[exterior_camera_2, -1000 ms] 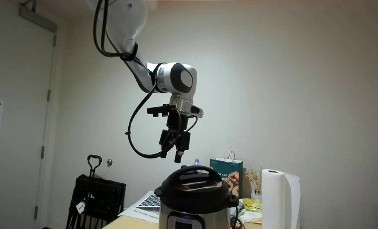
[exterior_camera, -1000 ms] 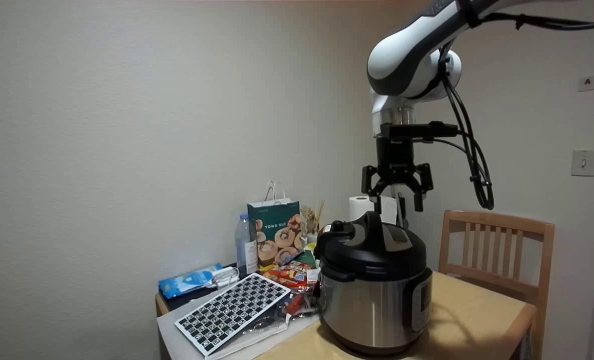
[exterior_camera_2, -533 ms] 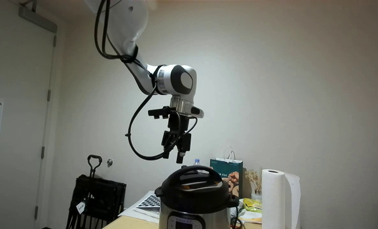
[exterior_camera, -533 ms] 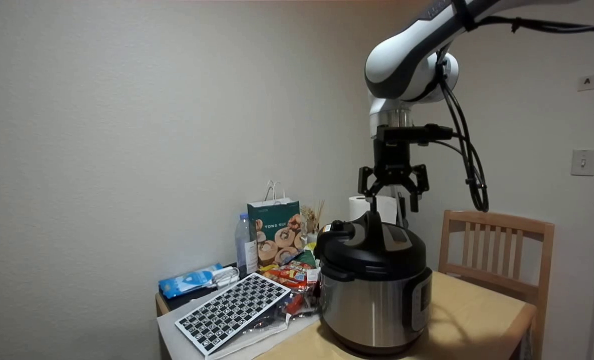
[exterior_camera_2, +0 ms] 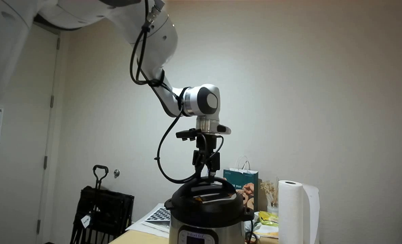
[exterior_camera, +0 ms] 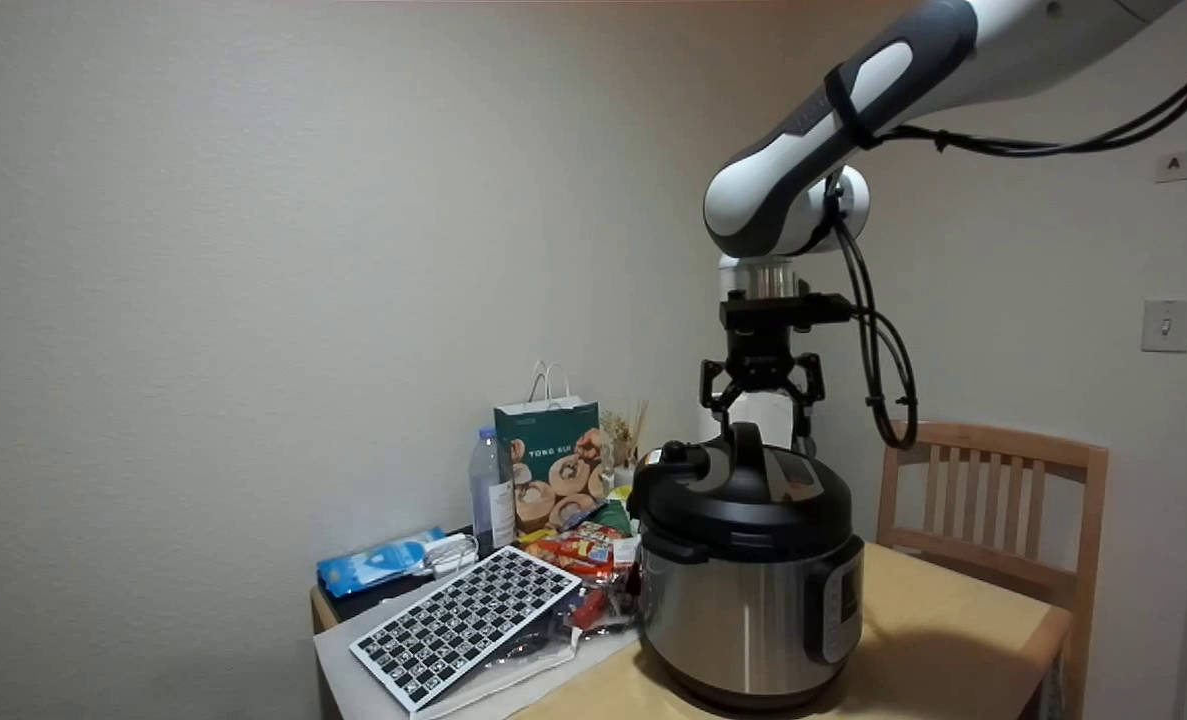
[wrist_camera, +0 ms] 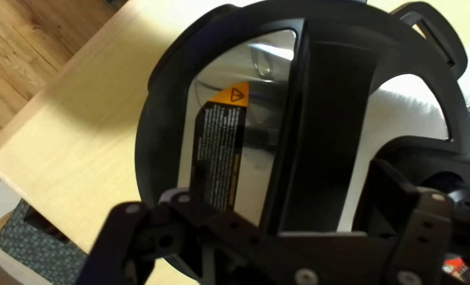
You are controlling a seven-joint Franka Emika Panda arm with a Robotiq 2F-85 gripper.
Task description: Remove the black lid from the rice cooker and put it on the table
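Observation:
The black lid (exterior_camera: pixel 753 515) sits on the steel rice cooker (exterior_camera: pixel 733 630), which stands on the pale wooden table (exterior_camera: pixel 943 640). The lid (exterior_camera_2: pixel 206 213) and cooker (exterior_camera_2: pixel 228 235) also show in an exterior view. An arched black handle (wrist_camera: pixel 332 118) runs across the lid's top in the wrist view. My gripper (exterior_camera: pixel 763 434) points straight down, just above the lid, and also shows in an exterior view (exterior_camera_2: pixel 206 176). It is open, with one finger (wrist_camera: pixel 383 190) on each side of the handle and gaps between. The lower fingertips are partly hidden by the handle and dark lid.
A black-and-white patterned board (exterior_camera: pixel 468 625), snack bags (exterior_camera: pixel 588 550), a bottle (exterior_camera: pixel 493 490) and a green paper bag (exterior_camera: pixel 553 465) lie beside the cooker. A paper towel roll (exterior_camera_2: pixel 290 213) stands behind it. A wooden chair (exterior_camera: pixel 993 500) is at the table's edge.
My gripper has come down and moved sideways, from above the cooker to around the lid's handle. It stays open. The lid and cooker have not moved.

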